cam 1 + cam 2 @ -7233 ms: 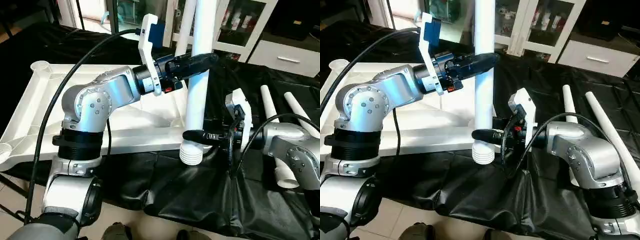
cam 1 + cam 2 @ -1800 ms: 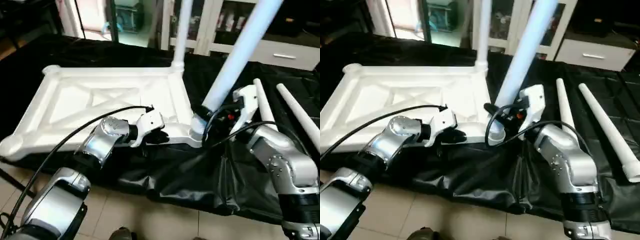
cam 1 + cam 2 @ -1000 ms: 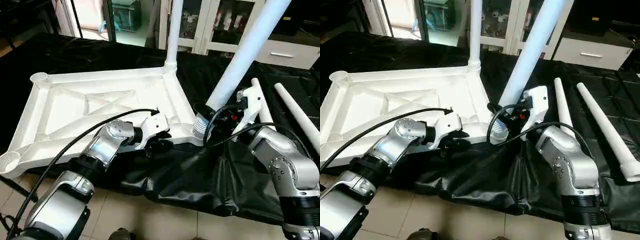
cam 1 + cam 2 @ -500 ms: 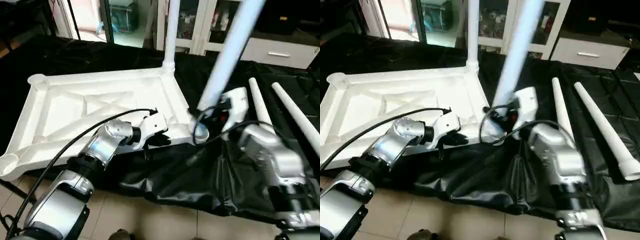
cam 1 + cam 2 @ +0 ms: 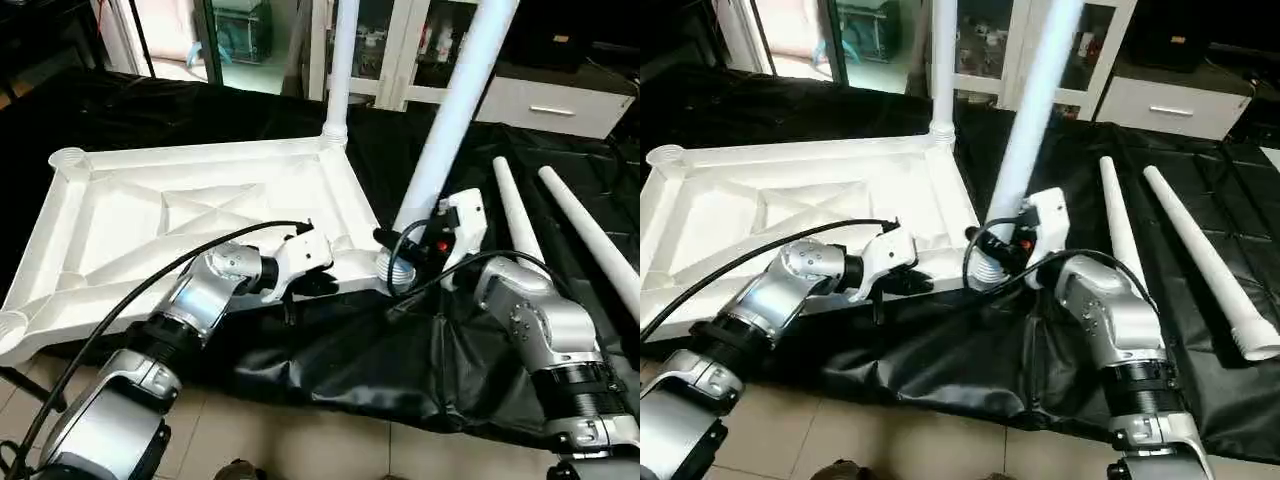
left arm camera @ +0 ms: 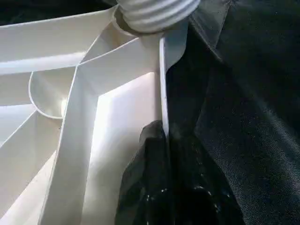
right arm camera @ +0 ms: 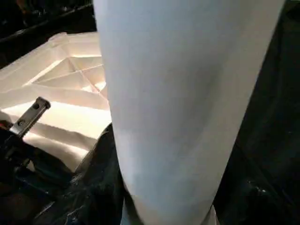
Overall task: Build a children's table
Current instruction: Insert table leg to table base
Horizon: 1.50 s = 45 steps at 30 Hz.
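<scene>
Your landmark is the white table top (image 5: 180, 215), lying underside-up on the black-sheeted work table (image 5: 600, 330), its X-ribs facing you. One leg (image 5: 340, 70) stands upright in the top's far corner socket. A second leg (image 5: 455, 110) leans away from the top, its ribbed end seated at the near corner socket (image 5: 392, 268) on the right arm's side. Two spare legs (image 5: 1180, 235) lie flat on the sheet, well apart from the top, beyond the right arm. Your right gripper (image 5: 395, 243) is clamped on the leaning leg just above its ribbed end. Your left gripper (image 6: 161, 140) is pinched tight on the top's near rim, beside that socket.
</scene>
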### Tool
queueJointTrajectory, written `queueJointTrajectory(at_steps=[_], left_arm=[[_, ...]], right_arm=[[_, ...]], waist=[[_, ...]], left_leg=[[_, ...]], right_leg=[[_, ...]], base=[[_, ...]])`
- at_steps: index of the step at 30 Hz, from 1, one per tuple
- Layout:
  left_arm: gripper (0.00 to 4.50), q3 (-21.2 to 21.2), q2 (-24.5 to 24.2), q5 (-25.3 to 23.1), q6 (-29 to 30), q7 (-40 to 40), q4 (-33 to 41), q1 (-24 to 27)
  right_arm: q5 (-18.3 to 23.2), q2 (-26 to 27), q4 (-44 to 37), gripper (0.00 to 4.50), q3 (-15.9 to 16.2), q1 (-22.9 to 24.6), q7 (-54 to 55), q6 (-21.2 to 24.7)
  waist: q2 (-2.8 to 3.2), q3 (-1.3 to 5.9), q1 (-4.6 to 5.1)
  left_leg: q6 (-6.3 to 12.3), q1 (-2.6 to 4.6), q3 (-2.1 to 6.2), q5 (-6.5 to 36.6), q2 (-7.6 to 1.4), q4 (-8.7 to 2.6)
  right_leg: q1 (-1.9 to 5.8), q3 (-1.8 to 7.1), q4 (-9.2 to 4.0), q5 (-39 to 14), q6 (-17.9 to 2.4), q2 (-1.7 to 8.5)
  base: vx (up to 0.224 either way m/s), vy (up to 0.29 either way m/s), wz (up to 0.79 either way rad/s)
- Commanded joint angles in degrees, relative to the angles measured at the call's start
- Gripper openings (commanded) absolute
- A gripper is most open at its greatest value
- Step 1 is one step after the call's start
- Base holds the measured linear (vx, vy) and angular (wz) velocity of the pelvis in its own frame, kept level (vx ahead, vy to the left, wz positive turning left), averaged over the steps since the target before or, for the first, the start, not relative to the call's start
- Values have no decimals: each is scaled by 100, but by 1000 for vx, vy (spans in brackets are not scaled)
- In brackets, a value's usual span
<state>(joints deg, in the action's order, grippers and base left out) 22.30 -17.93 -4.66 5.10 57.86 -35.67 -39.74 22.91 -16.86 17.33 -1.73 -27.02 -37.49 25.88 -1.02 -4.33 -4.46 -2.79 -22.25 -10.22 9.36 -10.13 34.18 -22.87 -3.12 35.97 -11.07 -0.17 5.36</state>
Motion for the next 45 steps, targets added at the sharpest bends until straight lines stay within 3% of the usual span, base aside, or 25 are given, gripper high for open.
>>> queueJointTrajectory(at_steps=[1, 12, 17, 22, 28, 35, 45], left_arm=[[0, 141, -16, -62, 89, 122, -78, 234], [0, 110, 2, -103, 122, 91, -33, 256], [0, 97, 4, -119, 129, 46, -15, 256], [0, 69, 5, -127, 122, 10, 6, 262], [0, 33, 42, -161, 131, -33, 1, 259], [0, 6, 52, -183, 127, -26, -31, 233], [0, 7, 50, -189, 140, -14, -16, 239]], right_arm=[[164, 51, 227, 190, -253, -135, -5, -178], [273, 330, 971, 190, -461, -185, -118, -417], [189, 402, 1225, 190, -516, -189, -78, -791], [68, 475, 1255, 189, -524, -10, -141, -1285], [73, 806, 964, 189, -572, 542, -187, -2087], [-39, 915, 895, 189, -493, 971, -243, -2588], [-249, 866, 881, 189, -340, 1122, -296, -2781]], waist=[[-67, 391, 17], [-71, 358, 97], [-70, 342, 108], [-65, 325, 120], [-74, 321, 103], [-51, 319, 92], [-52, 296, 95]], left_leg=[[163, 119, 63, 1186, -278, -431], [114, 112, 71, 1463, -282, -464], [95, 110, 78, 1563, -287, -482], [42, 114, 91, 1766, -299, -509], [112, 122, 84, 1795, -308, -531], [185, 133, 74, 1695, -317, -565], [160, 123, 84, 1829, -322, -599]], right_leg=[[215, 237, -466, -1070, -1189, 336], [200, 233, -513, -1402, -1229, 345], [183, 238, -537, -1623, -1147, 350], [159, 241, -572, -1891, -1060, 357], [139, 255, -596, -1863, -1025, 367], [154, 256, -603, -1631, -1105, 356], [142, 263, -646, -1935, -1006, 358]], base=[[0, 0, 0], [0, 0, 0], [0, 0, 0], [0, 0, 0], [0, 0, 0], [0, 0, 0], [0, 0, 0]])
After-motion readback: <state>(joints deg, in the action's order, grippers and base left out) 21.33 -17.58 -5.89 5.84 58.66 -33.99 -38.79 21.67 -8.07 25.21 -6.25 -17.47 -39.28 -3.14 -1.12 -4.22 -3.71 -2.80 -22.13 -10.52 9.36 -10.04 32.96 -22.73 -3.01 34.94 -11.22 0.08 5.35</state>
